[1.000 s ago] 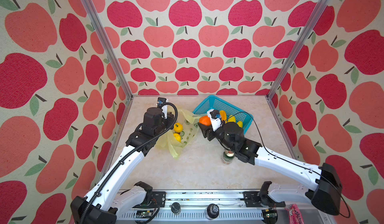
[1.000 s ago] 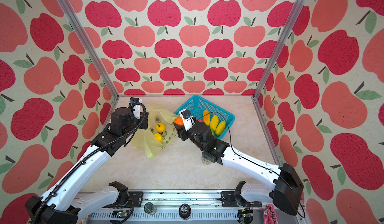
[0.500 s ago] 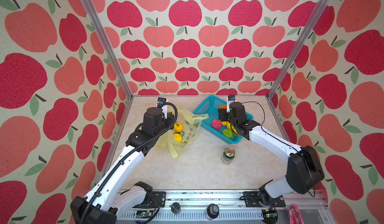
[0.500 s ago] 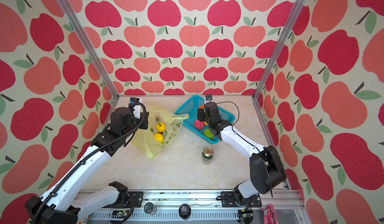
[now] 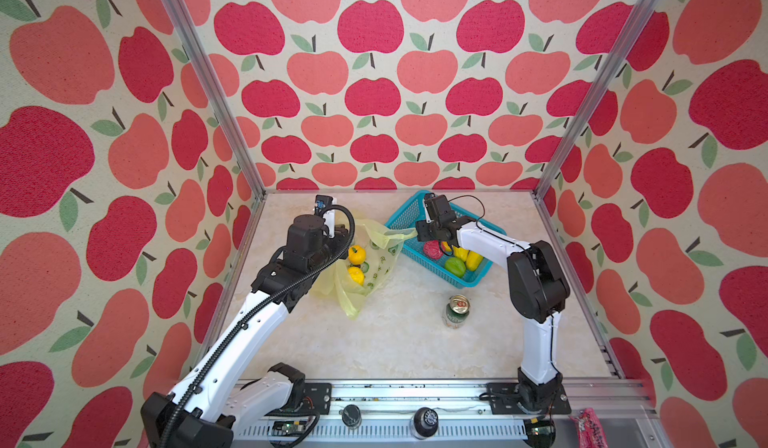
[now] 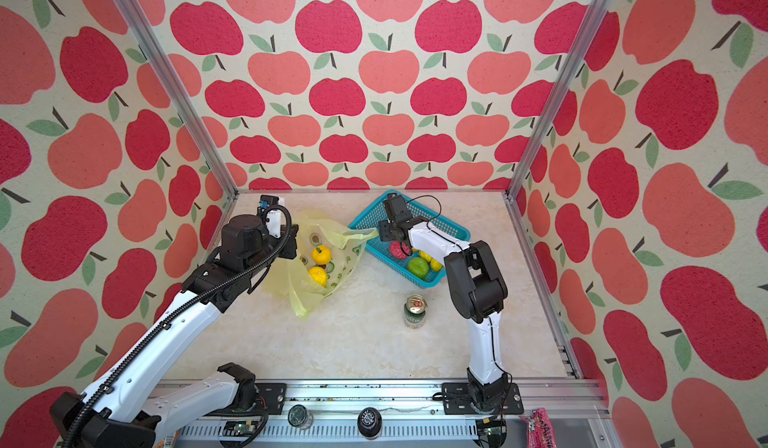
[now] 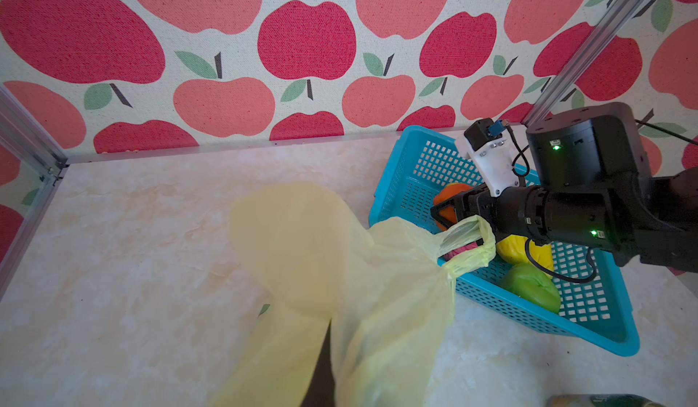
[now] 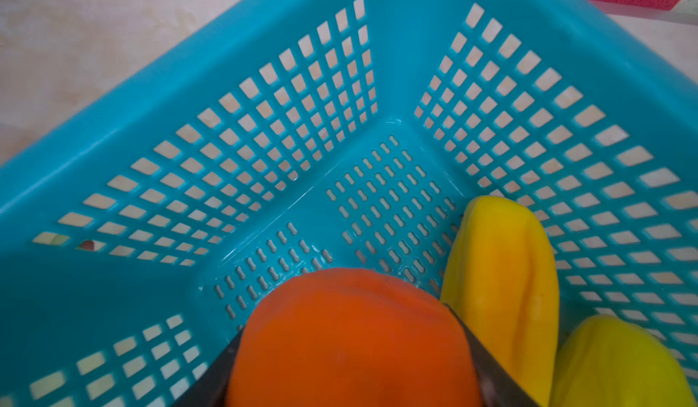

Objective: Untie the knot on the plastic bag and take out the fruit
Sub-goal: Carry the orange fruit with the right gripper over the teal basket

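The pale-yellow plastic bag (image 5: pixel 386 254) (image 6: pixel 291 284) lies open left of centre, with two yellow fruit (image 5: pixel 356 254) (image 5: pixel 355 274) showing inside. My left gripper (image 5: pixel 340 234) is shut on the bag's edge, and the plastic (image 7: pixel 340 254) covers its fingers in the left wrist view. The knot is out of view; one handle loop (image 7: pixel 468 242) hangs loose over the basket's rim. My right gripper (image 8: pixel 351 367) (image 7: pixel 449 212) is shut on an orange fruit (image 8: pixel 351 341), held low inside the teal basket (image 5: pixel 405 213) (image 8: pixel 264 46). Pink-red (image 5: pixel 433 250), green (image 5: pixel 455 266) and yellow (image 5: pixel 473 259) fruit lie in the basket.
A green drink can (image 5: pixel 457 311) (image 6: pixel 414 311) stands in front of the basket. Apple-patterned walls close in the left, back and right sides. A pink packet (image 5: pixel 590 425) lies beyond the front rail at the right.
My right gripper has carried the orange fruit from beside the bag over to the basket and down into it. The left gripper and the bag have stayed still.
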